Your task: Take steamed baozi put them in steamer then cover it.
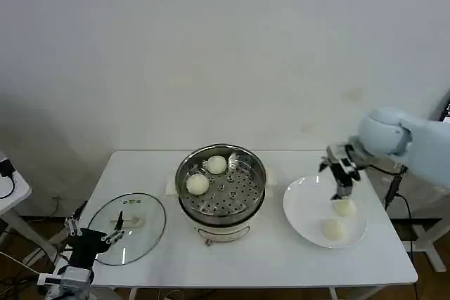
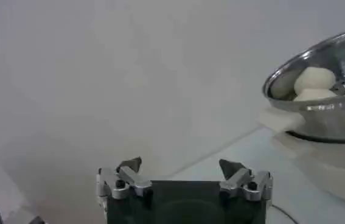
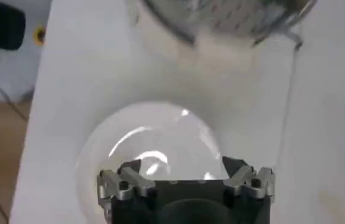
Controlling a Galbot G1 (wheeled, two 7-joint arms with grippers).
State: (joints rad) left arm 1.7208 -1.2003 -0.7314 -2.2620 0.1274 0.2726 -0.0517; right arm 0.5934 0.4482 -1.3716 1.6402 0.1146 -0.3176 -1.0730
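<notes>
- The steamer [image 1: 221,186], a round shiny steel pot with a perforated tray, stands upright at the middle of the white table [image 1: 267,258]; being round, it has no long axis.
- Two smooth, cream steamed baozi [image 1: 197,184] lie in its far-left part; two more sit on the flat white plate [image 1: 304,205] to the right.
- The right gripper [image 1: 343,182] hangs well above the plate's farther bun, fingers spread.
- The left gripper [image 1: 95,233] rests at the near-left edge, fingers apart, by the glass lid [image 1: 144,226].
- A plain white wall stands behind.
</notes>
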